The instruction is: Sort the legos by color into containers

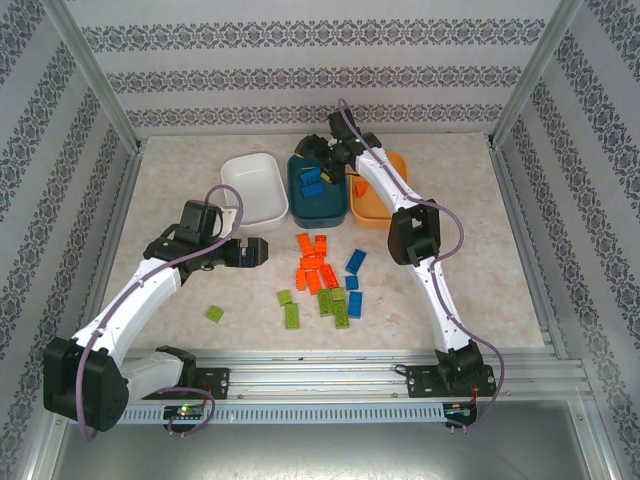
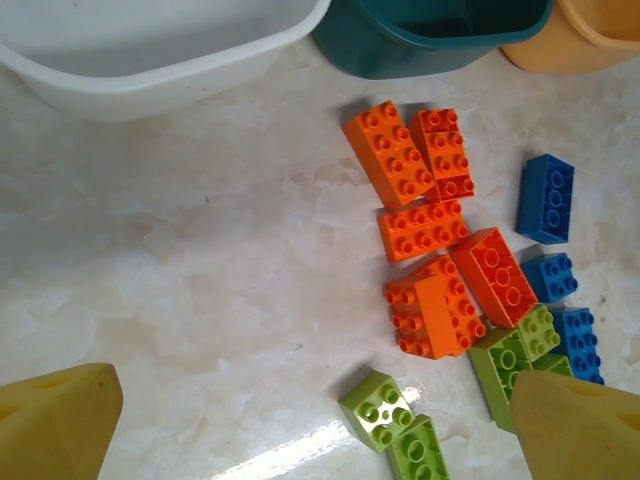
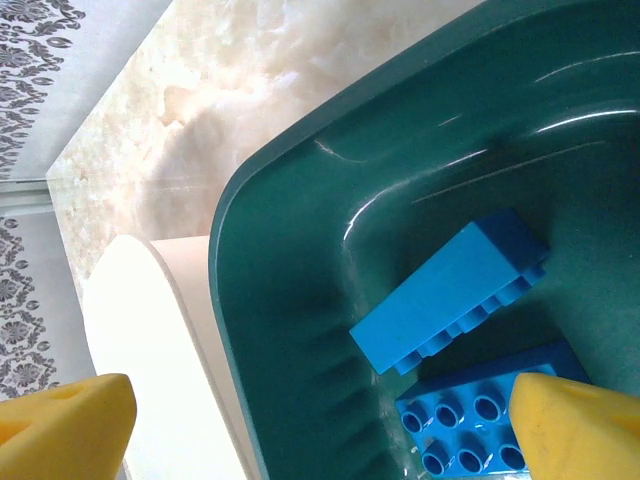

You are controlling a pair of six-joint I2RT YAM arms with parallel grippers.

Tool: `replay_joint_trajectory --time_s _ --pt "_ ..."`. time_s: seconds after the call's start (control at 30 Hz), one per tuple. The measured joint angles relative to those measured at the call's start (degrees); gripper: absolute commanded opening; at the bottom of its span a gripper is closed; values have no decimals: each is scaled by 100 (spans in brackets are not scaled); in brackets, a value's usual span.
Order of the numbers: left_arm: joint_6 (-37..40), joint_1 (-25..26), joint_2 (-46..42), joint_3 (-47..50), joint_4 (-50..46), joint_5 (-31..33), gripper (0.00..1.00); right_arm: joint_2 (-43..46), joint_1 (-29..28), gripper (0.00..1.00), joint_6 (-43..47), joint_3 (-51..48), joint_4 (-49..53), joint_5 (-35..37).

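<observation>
- Inside the teal bowl (image 1: 300,208), at the far middle of the table (image 1: 480,250), lie two blue legos (image 3: 450,290). One is tipped on its side and the other lies studs up beside it.
- Nearer than the bowls, three loose blue legos (image 1: 354,281) sit in a short column on the right of the pile.
- Orange legos (image 2: 422,230) are bunched just left of those. I count five, perhaps six, since two overlap.
- Green legos (image 1: 335,305) lie along the near edge of the pile. There are about five, packed too close to be sure.
- One lone green lego (image 1: 214,313) lies well apart to the left.
- Three bowls stand in a row at the far side: the white bowl (image 1: 255,190) on the left, the teal one in the middle, and the orange bowl (image 1: 365,210) on the right, each just beside its neighbour.
- The right gripper (image 3: 320,420) hangs over the teal bowl with its fingers spread wide, clamping nothing.
- The left gripper (image 2: 320,420) hovers over bare table left of the pile, its fingers wide apart with nothing between them.
</observation>
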State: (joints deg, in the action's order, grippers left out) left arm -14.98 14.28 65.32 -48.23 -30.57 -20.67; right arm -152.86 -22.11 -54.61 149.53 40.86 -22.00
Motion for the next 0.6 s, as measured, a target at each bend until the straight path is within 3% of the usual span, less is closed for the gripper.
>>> replay_joint_trajectory --time_s 0.2,0.43,0.6 --pt "-452 0 -15 -33 -468 907 100 813 -96 97 354 -960 -55 11" --pt "-2315 -2 -962 -31 -1235 2059 100 3423 -557 97 859 -3626 -831 90" --pt "-3368 -4 -1567 -24 -1672 2358 100 5005 -859 96 1058 -5556 -1506 116"
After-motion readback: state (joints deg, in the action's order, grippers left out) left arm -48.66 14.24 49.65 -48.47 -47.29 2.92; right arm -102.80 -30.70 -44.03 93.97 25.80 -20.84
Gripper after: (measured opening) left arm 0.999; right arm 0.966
